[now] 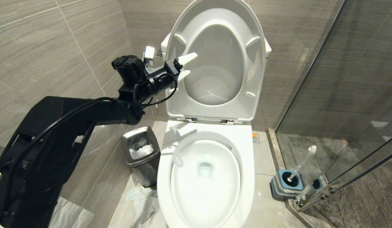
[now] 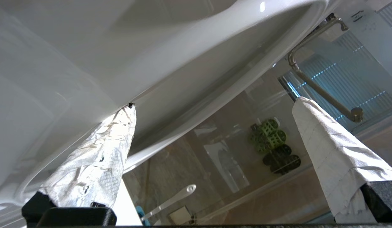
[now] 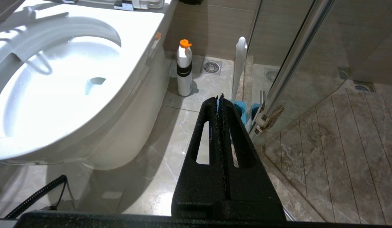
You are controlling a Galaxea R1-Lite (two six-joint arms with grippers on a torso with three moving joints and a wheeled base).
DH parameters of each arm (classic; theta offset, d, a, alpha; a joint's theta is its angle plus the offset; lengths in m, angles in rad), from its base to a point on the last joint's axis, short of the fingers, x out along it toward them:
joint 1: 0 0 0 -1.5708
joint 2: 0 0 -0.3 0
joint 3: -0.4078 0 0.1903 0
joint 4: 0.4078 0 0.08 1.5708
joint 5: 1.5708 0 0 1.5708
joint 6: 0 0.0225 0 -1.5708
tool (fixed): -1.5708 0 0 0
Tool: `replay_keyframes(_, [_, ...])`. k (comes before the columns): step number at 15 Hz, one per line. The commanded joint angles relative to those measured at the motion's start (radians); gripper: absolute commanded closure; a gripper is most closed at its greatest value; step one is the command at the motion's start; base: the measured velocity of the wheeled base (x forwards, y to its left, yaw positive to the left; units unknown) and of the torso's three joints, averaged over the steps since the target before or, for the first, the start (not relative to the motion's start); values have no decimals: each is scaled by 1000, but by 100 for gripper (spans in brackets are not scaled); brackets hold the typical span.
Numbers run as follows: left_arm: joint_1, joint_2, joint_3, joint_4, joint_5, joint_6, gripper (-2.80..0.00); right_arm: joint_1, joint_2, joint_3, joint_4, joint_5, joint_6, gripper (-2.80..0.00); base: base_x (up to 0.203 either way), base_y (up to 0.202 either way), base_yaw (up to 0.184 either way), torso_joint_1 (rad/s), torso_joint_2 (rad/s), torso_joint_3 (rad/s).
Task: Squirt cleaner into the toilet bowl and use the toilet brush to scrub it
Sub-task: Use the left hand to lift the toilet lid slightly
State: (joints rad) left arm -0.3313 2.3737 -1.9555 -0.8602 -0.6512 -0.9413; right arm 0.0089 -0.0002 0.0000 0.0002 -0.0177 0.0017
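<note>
No writing can be read on any object; a small orange bottle cap is seen by the floor drain beside the large glossy white ceramic toilet bowl (image 1: 204,177), which fills the lower centre of the head view. Its white plastic seat and lid (image 1: 214,60) are raised upright at upper centre. The left gripper (image 1: 187,66), with white-wrapped fingers (image 2: 97,164), is held wide apart and empty at the lid's left edge, one fingertip touching the lid's rim. The right gripper (image 3: 220,98) is pressed closed on nothing, above bare floor.

The slim whitish-grey toilet brush (image 1: 305,161) is stood in its square blue-topped holder (image 1: 286,183) at lower right, against the glass shower partition (image 1: 341,95). A white spray bottle with an orange cap (image 3: 184,68) stands on the floor between bowl and brush. A square steel waste bin (image 1: 141,158) crowds the bowl's left side, crumpled paper (image 1: 142,199) lying before it.
</note>
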Motion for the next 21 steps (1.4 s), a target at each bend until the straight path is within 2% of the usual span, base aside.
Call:
replay_keyframes(1, [15,20,0,-6,-26,-5,-280,0,0,2,1,-1,0,0,0,0,0,0,0,0])
replay_keyframes(10, [44,56,0,-36,-34,-2,-280,0,0,2,0,-1,0,0,0,0,0,0,0,0])
replay_keyframes(14, [48,70,0,-65,-67,38,-280,0,0,2,0,-1,0,0,0,0,0,0,0,0])
replay_keyframes(18, [49,71,0,-93,-67,48,-280,0,0,2,0,-1,0,0,0,0,0,0,0,0])
replay_keyframes(21, [46,79,0,-99,-65,114,-280,0,0,2,0,-1,0,0,0,0,0,0,0,0])
